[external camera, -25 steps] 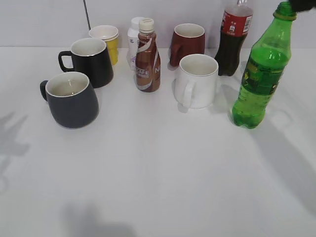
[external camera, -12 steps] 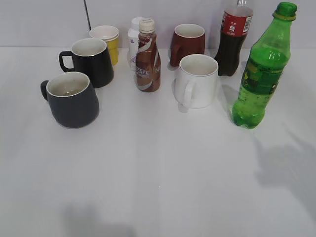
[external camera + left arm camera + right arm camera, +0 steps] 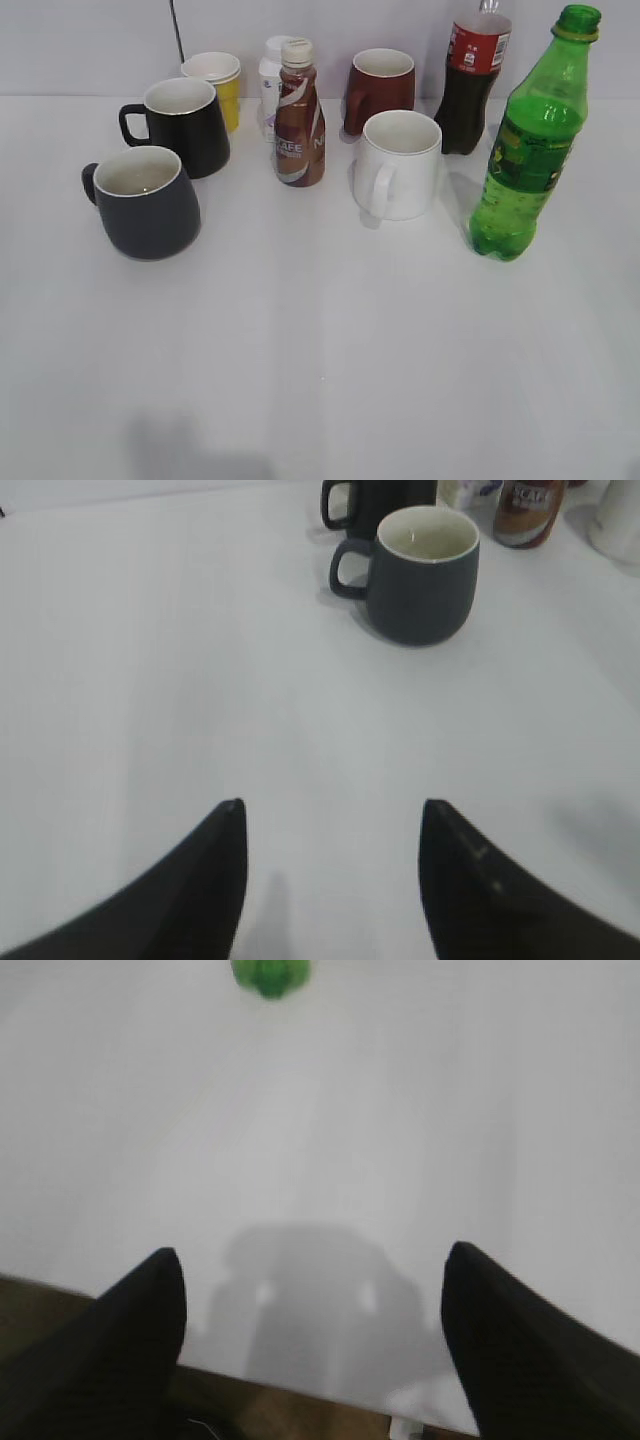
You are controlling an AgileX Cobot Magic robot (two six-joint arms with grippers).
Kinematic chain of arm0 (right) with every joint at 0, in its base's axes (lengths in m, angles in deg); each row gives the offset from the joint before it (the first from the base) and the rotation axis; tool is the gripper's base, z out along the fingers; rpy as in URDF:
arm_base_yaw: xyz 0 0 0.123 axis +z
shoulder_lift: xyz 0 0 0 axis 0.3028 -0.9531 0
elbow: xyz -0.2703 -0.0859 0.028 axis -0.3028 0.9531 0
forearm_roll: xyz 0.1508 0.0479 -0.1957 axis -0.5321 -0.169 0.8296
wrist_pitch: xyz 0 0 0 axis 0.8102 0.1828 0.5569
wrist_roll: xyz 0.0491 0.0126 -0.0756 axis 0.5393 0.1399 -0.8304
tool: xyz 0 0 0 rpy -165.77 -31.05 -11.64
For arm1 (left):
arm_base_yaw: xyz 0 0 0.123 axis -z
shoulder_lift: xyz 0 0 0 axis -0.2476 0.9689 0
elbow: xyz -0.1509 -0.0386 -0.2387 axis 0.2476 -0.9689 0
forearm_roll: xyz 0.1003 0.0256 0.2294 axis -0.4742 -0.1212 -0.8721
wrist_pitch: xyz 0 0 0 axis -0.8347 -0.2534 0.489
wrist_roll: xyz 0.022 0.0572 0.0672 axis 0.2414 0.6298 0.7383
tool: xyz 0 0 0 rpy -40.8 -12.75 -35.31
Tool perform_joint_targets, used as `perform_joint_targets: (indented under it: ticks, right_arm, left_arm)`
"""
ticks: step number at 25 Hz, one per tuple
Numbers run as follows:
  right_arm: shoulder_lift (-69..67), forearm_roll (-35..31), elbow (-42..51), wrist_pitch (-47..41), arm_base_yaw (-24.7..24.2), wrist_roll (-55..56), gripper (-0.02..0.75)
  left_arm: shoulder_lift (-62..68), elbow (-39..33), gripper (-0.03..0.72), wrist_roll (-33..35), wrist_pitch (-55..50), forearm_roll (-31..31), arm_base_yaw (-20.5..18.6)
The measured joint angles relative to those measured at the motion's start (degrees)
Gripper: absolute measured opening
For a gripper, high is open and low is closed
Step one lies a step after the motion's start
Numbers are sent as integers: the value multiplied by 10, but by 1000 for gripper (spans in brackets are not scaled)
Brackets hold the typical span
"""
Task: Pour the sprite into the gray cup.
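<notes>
The sprite (image 3: pixel 528 150), a tall green bottle with a green cap on its neck, stands upright at the right of the white table; its base shows at the top of the right wrist view (image 3: pixel 270 974). The gray cup (image 3: pixel 145 203) stands at the left, handle to the left, and shows in the left wrist view (image 3: pixel 420 572). My left gripper (image 3: pixel 330 810) is open and empty above bare table, well short of the gray cup. My right gripper (image 3: pixel 312 1260) is open and empty over the table's near edge, far from the sprite. Neither gripper shows in the exterior view.
A black mug (image 3: pixel 185 125), yellow cup (image 3: pixel 215 80), brown coffee bottle (image 3: pixel 299 115), white bottle (image 3: pixel 270 75), dark red mug (image 3: pixel 380 88), white mug (image 3: pixel 397 163) and cola bottle (image 3: pixel 474 75) stand along the back. The table's front edge (image 3: pixel 300 1385) lies under the right gripper.
The right gripper, at the sprite's neck one second ago, has left the exterior view and its shadow has gone from the table. The sprite stands free, slightly more upright.
</notes>
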Motion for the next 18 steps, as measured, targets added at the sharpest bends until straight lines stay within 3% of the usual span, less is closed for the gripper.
perform_joint_targets:
  ticks: [6, 18]
  right_arm:
    - [32, -12, 35, 74, 0, -12, 596]
    - [32, -12, 40, 92, -1, -13, 596]
  left_arm:
    - [-1, -16, 428, 1, 28, 0, 0]
    - [-1, -16, 423, 1, 31, 0, -1]
